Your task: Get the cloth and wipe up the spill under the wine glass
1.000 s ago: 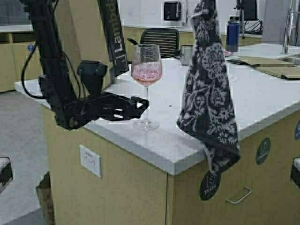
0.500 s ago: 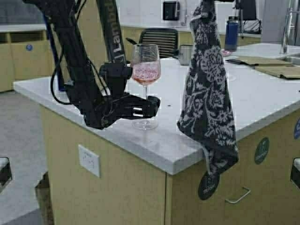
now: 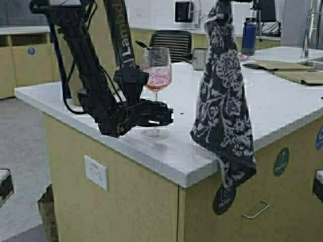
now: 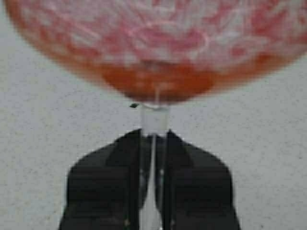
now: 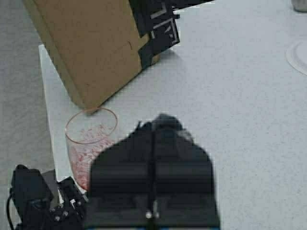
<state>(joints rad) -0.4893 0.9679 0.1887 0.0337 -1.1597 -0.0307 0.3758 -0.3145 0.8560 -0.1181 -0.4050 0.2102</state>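
Wine glass (image 3: 157, 75) stem between closing fingers of left gripper (image 3: 162, 115), cloth (image 3: 223, 101) hanging from right gripper (image 5: 152, 158)

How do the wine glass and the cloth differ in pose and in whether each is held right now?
The wine glass stands upright with its foot on the counter; the cloth hangs in the air, draping past the counter's edge. The left gripper is closing around the glass's stem; the right gripper holds the cloth by its top. Only the cloth is gripped.
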